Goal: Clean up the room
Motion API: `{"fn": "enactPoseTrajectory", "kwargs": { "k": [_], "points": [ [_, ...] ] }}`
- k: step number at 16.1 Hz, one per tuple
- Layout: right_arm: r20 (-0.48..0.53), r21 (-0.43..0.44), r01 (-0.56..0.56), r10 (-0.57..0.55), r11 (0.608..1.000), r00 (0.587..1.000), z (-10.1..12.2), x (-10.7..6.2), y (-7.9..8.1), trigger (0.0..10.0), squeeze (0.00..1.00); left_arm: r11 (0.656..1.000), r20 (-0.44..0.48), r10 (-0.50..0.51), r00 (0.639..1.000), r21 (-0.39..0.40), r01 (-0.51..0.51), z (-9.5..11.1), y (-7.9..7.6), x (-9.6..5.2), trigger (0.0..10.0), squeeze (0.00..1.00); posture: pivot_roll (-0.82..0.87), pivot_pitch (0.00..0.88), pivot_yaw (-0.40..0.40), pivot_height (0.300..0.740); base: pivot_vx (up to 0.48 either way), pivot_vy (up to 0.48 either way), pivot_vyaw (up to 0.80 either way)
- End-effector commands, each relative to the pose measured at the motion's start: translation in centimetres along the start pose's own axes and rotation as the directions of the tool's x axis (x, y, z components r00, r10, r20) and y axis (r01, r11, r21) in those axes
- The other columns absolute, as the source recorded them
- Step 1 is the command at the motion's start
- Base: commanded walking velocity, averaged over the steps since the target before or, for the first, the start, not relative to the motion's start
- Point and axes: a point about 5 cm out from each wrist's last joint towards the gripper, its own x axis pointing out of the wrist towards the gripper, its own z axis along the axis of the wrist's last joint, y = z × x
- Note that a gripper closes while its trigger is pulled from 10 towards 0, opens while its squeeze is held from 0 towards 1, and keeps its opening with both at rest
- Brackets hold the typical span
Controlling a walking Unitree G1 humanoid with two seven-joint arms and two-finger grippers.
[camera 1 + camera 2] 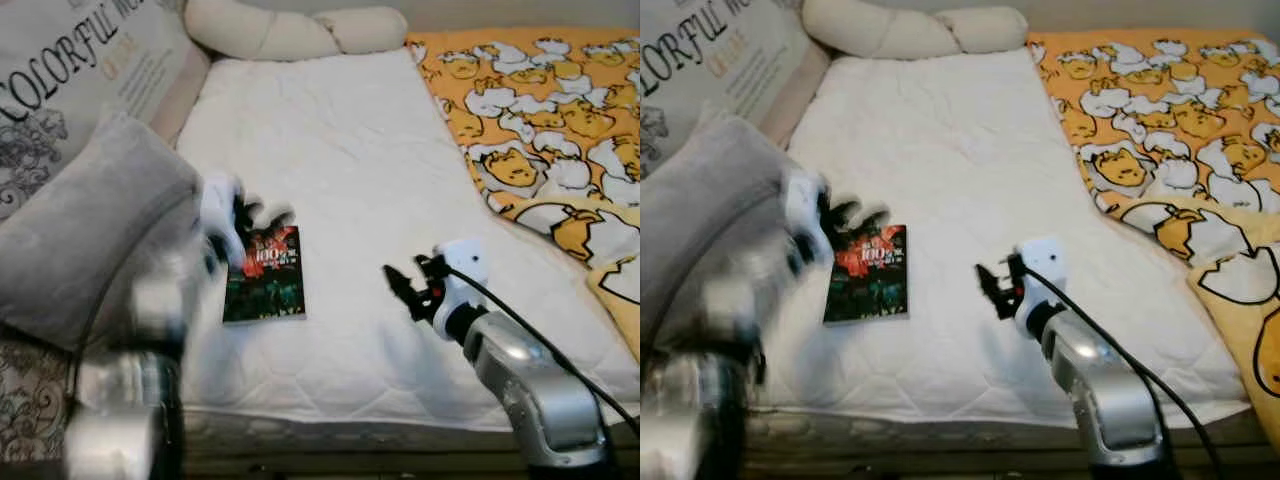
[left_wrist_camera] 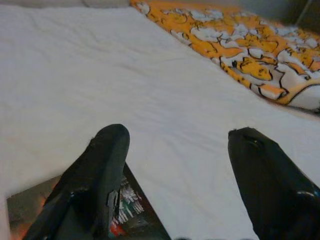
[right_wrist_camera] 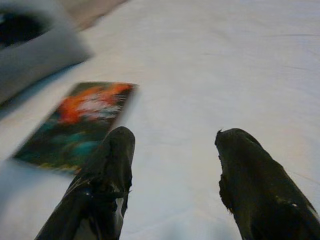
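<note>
Left eye view: a bed with a white quilted mattress cover (image 1: pixel 350 150) filled the frame; a thin paperback book with a dark green and red cover (image 1: pixel 265 275) lay flat on it near the front edge; the left gripper (image 1: pixel 255 215), blurred, hung over the book's upper left corner, black fingers apart, contact with the cover not determinable; the right gripper (image 1: pixel 405 285) hovered above bare mattress, well apart from the book on its right, fingers parted and holding nothing; a grey plush cushion (image 1: pixel 90 230) and a printed pillow with black lettering (image 1: pixel 70 70) sat at the left edge; a cream bolster pillow (image 1: pixel 290 30) lay along the head of the bed; an orange blanket patterned with white and yellow cartoon figures (image 1: pixel 540 110) was bunched on the right side.

Right eye view: same scene, same arrangement.

Left wrist view: two black fingers (image 2: pixel 100 170) stood spread; the book's corner showed beneath one of them, white cover beyond.

Right wrist view: fingers spread over white cover; the book lay ahead and to one side, untouched.

Progress, as judged: early stage; the book was not yet gripped or lifted and remained on the bed; the blanket remained rumpled; picking up and putting away were all left to do.
</note>
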Motion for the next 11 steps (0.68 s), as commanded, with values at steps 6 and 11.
{"fn": "enactPoseTrajectory", "kwargs": {
  "k": [6,11],
  "points": [
    [-0.016,0.010,0.108,-0.107,0.994,0.994,-2.0,-0.6,0.1,10.0,0.00,0.953,0.044,0.283,0.958,0.098,-0.286,-1.5,0.1,-5.8,10.0,0.00,-0.08,0.000,0.040,0.740,0.000,-0.246,0.00],
    [0.000,-0.002,0.157,-0.157,0.988,0.988,-2.1,0.2,-0.4,10.0,0.00,0.931,0.012,0.340,0.940,0.136,-0.339,-1.9,-0.7,-7.7,10.0,0.00,-0.06,0.000,0.046,0.740,0.000,-0.395,0.00]
  ]
}}
